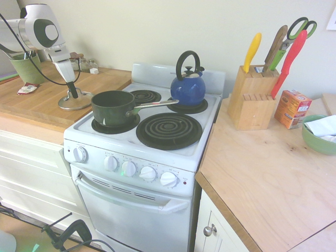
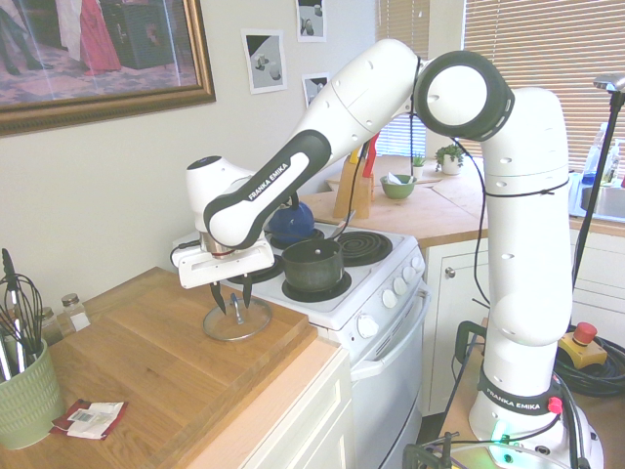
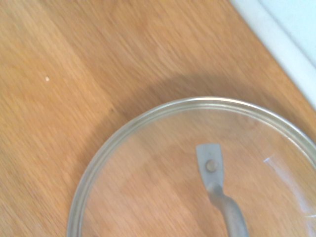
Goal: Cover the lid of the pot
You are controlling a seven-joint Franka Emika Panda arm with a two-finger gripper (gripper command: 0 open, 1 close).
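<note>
**Claw over the lid on the counter**

Where the wooden countertop (image 2: 176, 342) met the white electric stove (image 1: 157, 142), the round clear glass lid with a silver metal rim (image 2: 237, 320) lay flat on the wood, close to the counter's edge beside the stove. In the wrist view the lid (image 3: 163, 168) showed a grey metal handle bracket at its centre, with the stove's pale side just past the rim. The white arm's two-finger gripper (image 2: 231, 297) pointed straight down over the middle of the lid, its dark fingers (image 2: 219, 296) standing apart on either side of the lid's centre handle; whether they touched it could not be told.

The dark green round saucepan with a long silver handle (image 1: 113, 107) stood uncovered on the stove's front burner nearest the counter, just beside the lid. A blue kettle with a black arched handle (image 1: 188, 86) sat on the rear burner behind the pot's handle, and the other front coil (image 1: 169, 130) was bare. Farther along the counter, well apart from the lid, stood a green utensil cup (image 2: 24, 401), a small red-and-white packet (image 2: 90, 417) and small glass jars (image 2: 73, 313) by the wall.
</note>
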